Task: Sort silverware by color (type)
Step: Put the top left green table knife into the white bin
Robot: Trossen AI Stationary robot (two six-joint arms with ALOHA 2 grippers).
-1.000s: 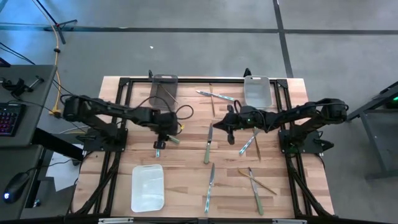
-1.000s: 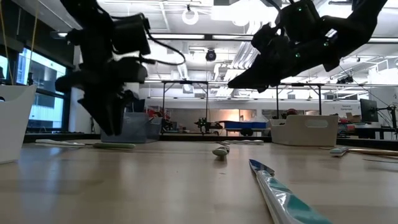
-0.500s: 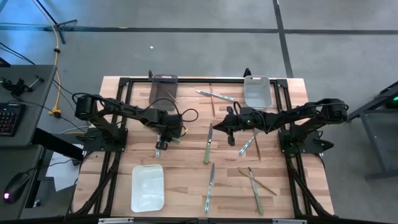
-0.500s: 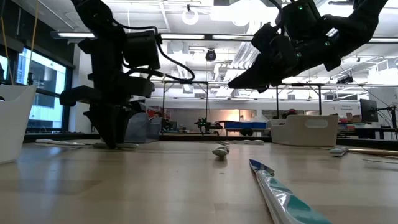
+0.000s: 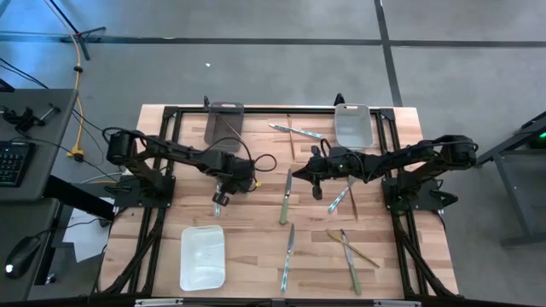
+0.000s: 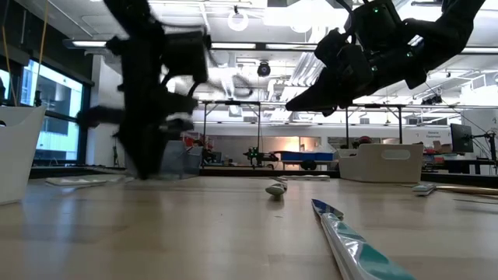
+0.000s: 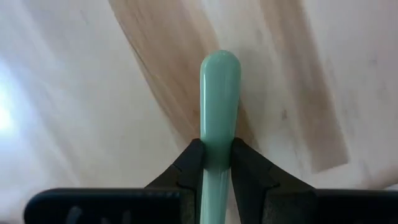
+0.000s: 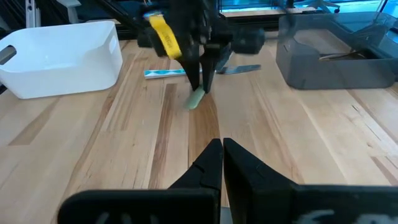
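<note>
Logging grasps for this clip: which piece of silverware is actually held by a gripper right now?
The pale green-handled utensil, pinched between the left gripper's fingers left of table centre. Every other piece lies loose on the wood, except a thin one in the dark grey bin; the right gripper holds nothing.

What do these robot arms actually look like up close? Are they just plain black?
Mostly, yes. Both arms are dark, jointed and slim. The left gripper ends in two black, wedge-shaped fingers; the right gripper has the same tapered pair. A black cable loops off the left arm, which carries a yellow tag. Small green lights show on the right arm.
</note>
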